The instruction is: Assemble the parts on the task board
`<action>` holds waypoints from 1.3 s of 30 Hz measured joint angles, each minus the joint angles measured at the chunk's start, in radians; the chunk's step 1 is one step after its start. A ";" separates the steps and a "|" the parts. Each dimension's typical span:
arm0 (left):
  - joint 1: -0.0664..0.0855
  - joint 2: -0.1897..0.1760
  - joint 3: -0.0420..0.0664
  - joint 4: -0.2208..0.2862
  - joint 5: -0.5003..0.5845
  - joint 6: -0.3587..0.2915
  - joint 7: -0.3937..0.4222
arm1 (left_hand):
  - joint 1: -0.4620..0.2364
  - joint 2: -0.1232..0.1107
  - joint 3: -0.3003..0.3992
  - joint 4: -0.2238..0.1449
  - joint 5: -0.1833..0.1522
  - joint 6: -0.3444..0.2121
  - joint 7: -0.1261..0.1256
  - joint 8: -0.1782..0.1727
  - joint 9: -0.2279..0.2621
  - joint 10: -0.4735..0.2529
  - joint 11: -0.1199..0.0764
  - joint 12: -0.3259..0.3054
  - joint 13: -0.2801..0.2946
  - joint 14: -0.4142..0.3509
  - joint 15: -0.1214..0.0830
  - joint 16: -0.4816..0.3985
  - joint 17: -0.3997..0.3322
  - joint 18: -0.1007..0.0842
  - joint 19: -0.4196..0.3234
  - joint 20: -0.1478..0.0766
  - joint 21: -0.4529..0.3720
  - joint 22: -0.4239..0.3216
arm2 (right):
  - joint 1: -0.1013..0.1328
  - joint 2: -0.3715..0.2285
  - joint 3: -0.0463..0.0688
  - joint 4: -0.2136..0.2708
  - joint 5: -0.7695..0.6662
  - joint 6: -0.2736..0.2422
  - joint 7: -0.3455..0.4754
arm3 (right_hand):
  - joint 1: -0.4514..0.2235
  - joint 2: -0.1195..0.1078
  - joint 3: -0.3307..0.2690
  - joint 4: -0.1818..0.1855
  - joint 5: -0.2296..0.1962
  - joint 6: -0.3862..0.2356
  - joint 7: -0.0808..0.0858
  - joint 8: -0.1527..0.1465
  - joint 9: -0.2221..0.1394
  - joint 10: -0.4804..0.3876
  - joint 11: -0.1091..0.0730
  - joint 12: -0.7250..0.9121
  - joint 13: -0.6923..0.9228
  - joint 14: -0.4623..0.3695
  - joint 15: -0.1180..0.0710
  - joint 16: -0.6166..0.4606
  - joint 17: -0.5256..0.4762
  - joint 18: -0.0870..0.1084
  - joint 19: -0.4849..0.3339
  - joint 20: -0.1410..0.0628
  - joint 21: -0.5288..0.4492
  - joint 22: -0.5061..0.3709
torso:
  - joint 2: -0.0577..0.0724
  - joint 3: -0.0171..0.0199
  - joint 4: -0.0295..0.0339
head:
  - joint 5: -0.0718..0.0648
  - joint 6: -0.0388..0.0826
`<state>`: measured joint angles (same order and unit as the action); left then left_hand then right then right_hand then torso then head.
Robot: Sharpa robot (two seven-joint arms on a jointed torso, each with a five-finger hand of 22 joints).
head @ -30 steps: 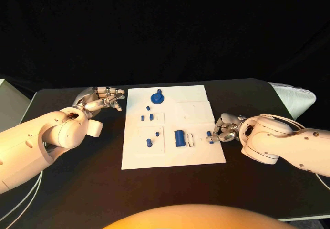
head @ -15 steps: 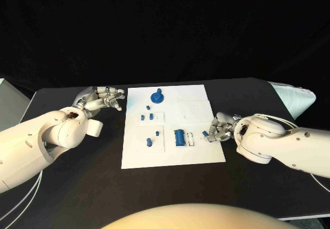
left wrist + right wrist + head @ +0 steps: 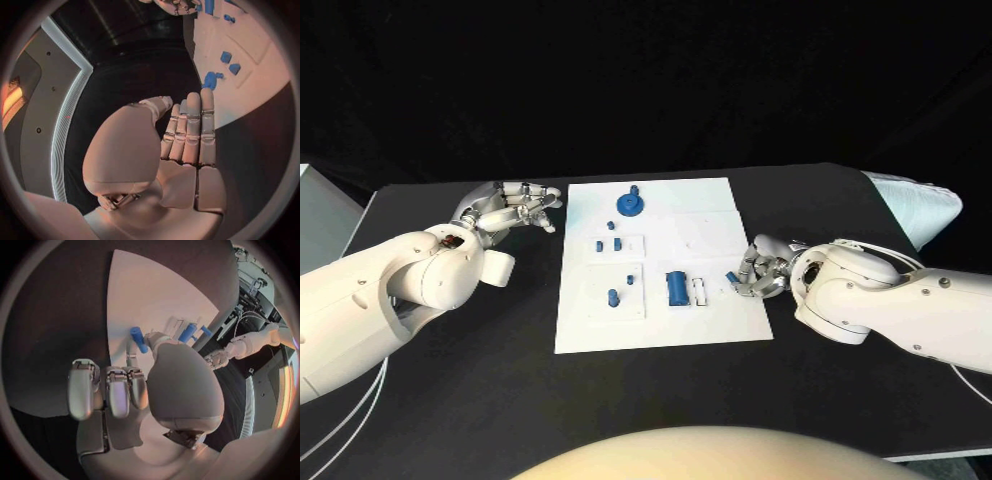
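Head view: the white task board (image 3: 661, 340) lies mid-frame; at its right edge the right hand (image 3: 759, 272) pinches a small blue peg (image 3: 731, 277), while the left hand (image 3: 509, 207), upper left, hangs spread and empty. Right wrist view: the peg (image 3: 139, 339) sits at the fingertips, probably light, stiff, slippery, best gripped mid-shaft.

A black table (image 3: 661, 390) is stretching across the scene, its surface dull and matte, while deep black is hanging behind its far edge. Off the table's right corner a white padded object (image 3: 917, 205) is sitting, and a pale cabinet edge (image 3: 318, 215) is peeking in at left.
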<state>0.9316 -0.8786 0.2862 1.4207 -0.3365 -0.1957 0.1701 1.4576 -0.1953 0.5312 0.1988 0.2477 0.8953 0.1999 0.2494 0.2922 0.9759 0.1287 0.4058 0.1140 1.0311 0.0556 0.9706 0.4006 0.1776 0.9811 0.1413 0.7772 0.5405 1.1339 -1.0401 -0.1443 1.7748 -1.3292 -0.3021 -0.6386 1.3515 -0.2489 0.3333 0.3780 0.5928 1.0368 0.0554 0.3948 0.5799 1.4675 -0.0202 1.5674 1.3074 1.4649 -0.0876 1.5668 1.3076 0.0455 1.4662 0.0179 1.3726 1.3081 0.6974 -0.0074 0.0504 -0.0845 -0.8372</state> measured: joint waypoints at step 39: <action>0.000 -0.002 0.000 0.003 0.000 0.003 -0.012 | 0.000 0.000 0.000 0.000 0.000 0.000 0.000 0.000 -0.001 0.000 0.000 0.000 0.001 0.000 0.000 0.000 0.000 0.000 0.000 0.000 0.000 -0.001 | 0.031 0.085 -0.007 0.023 0.227 -0.029 -0.007 | -0.104 -0.018 0.130 -0.119 -0.032 -0.008 0.001 0.006 0.008 0.000 0.000 0.000 0.000 0.000 0.000 0.000 0.000 0.000 0.000 0.000 -0.004 -0.001 | 0.001 0.0009 0.0005 | 0.001 -0.008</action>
<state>0.9314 -0.8809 0.2862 1.4241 -0.3368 -0.1929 0.1581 1.4576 -0.1953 0.5312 0.1988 0.2477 0.8953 0.1999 0.2494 0.2914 0.9759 0.1287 0.4058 0.1151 1.0311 0.0556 0.9706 0.4007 0.1776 0.9810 0.1413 0.7772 0.5394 1.1652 -0.9551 -0.1509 1.7982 -1.1019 -0.3314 -0.6453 1.2475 -0.2670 0.4632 0.2593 0.5608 1.0292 0.0566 0.4013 0.5878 1.4675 -0.0200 1.5674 1.3073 1.4650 -0.0874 1.5668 1.3074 0.0454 1.4662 0.0179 1.3688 1.3075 0.6982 -0.0065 0.0509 -0.0830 -0.8456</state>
